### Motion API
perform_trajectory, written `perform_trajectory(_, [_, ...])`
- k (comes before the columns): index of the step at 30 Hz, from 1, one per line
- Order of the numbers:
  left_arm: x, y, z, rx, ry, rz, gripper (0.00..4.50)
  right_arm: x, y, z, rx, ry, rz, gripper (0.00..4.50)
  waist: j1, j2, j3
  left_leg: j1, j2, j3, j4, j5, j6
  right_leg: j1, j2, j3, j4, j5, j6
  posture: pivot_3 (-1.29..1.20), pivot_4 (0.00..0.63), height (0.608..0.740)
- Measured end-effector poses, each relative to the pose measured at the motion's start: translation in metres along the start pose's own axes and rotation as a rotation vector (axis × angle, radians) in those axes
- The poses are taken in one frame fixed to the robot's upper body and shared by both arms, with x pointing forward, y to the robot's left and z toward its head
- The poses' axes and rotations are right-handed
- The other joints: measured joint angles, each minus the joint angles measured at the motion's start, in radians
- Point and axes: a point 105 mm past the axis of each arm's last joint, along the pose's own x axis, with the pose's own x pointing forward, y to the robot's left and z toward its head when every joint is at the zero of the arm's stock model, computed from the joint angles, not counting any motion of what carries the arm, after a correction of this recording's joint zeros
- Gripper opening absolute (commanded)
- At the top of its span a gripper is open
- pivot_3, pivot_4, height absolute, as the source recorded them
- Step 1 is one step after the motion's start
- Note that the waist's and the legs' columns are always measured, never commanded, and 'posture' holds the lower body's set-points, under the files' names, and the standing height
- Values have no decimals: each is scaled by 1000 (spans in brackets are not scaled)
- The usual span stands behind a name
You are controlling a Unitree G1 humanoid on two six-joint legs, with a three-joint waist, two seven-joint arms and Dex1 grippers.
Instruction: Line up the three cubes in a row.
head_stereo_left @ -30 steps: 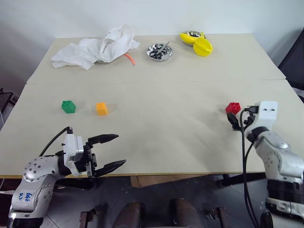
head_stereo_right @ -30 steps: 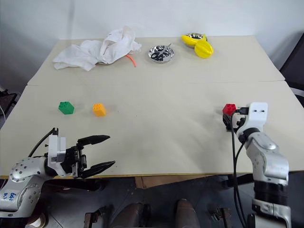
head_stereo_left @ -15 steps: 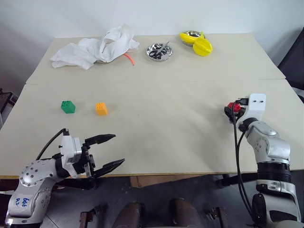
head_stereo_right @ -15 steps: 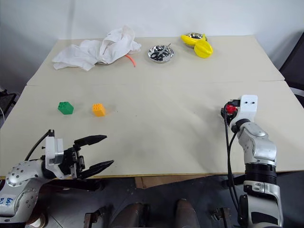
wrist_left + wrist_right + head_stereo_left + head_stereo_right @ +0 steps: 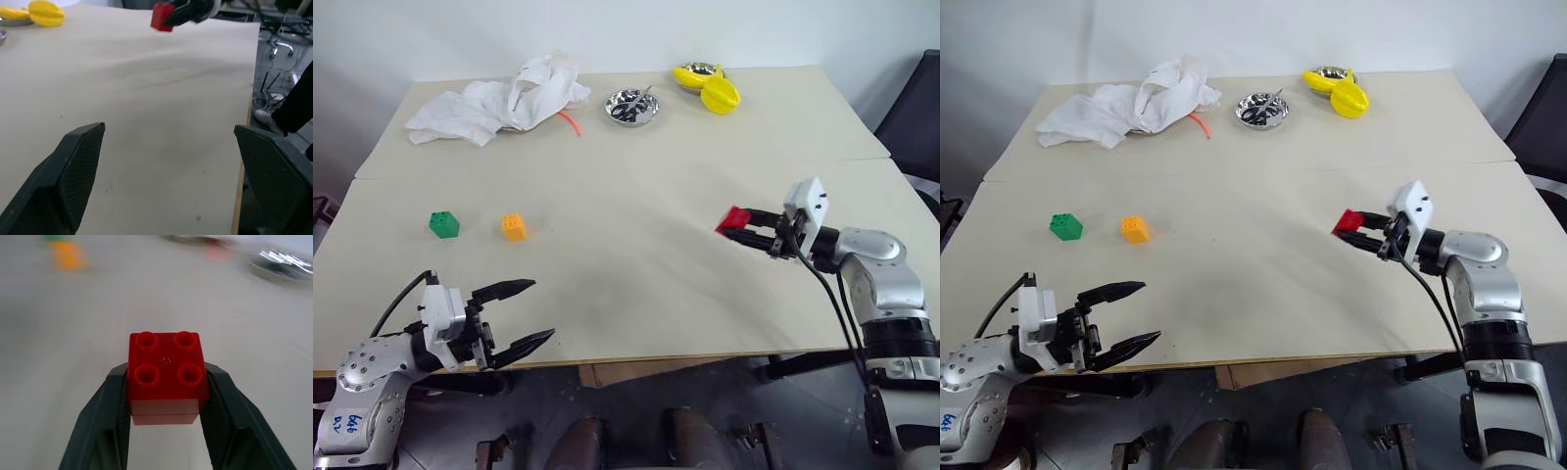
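My right gripper (image 5: 736, 224) is shut on the red cube (image 5: 733, 217) and holds it above the table's right half, its fingers pointing left. In the right wrist view the red cube (image 5: 167, 375) sits studs-up between the two black fingers (image 5: 106, 416). The green cube (image 5: 442, 224) and the orange cube (image 5: 514, 226) rest side by side on the table's left part, a small gap between them. My left gripper (image 5: 529, 312) hangs open at the table's front left edge, holding nothing.
At the table's far side lie a crumpled white cloth (image 5: 494, 98), a small orange strip (image 5: 571, 120), a metal dish (image 5: 632, 106) with scissors, and a yellow round object (image 5: 719, 95) beside a second metal bowl (image 5: 693, 75). A seam (image 5: 607, 168) crosses the tabletop.
My right gripper has shut on the red cube, lifted it and swung it left towards the table's middle. The left gripper stays open near the front edge. The camera view has shifted slightly.
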Motion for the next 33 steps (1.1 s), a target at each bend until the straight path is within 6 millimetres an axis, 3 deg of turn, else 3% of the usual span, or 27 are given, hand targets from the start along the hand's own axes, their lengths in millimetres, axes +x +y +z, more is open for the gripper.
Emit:
perform_trajectory(5, [-2, 0, -2, 0, 5, -8, 4500, 22, 13, -18, -70, 99, 244, 1504, 1, 0, 0, 0, 0, -1, 0, 0, 0, 0, -1, -1, 0, 0, 0, 0, 150, 740])
perform_trajectory(8, [-3, 0, -2, 3, 5, -10, 4500, 33, 14, -26, -57, 110, 276, 1504, 1, 0, 0, -1, -1, -1, 0, 0, 0, -1, -2, -1, 0, 0, 0, 0, 150, 740])
perform_trajectory(18, [-9, -1, -5, -3, 18, 12, 4500, 36, 15, -43, -61, 159, 299, 1504, 0, 0, 0, -1, -1, -2, 1, 0, 0, -1, -2, -2, 0, 0, 0, 0, 150, 740])
perform_trajectory(27, [-11, -2, -6, -8, 23, 24, 4500, 37, 11, -38, -91, 121, 277, 4482, -1, 0, 0, -1, -1, -2, 1, 0, 0, -1, -2, -2, 0, 0, 0, 0, 150, 740])
perform_trajectory(33, [-32, 0, -16, -50, 43, 177, 4500, 0, -1, 0, -177, -71, 145, 4482, 4, 0, 0, -1, 0, -3, 0, -1, -1, 0, -2, -3, -1, 0, 0, 0, 150, 740])
